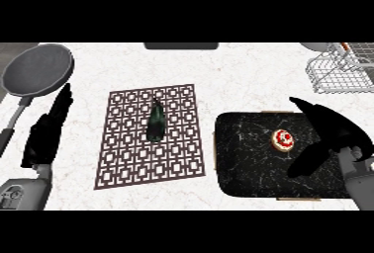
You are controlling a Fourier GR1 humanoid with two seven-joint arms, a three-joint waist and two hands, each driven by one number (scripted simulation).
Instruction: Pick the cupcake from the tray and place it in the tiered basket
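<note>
So we've got the cupcake (283,139) sitting on the black tray (248,168), our right hand (329,131) spread wide at its 3 o'clock, not touching. Left hand (47,131) rests with straight fingers; wire basket (337,71) up at 1 o'clock.

Black marbled tray (248,173); red-topped cupcake (283,139); brown lattice mat (150,136); perhaps dark-green vegetable (156,123).

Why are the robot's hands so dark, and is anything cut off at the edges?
Head view: both hands, left hand and right hand, show as flat black shapes with no detail; the wire tiered basket is cropped by the right edge, the frying pan by the left.
</note>
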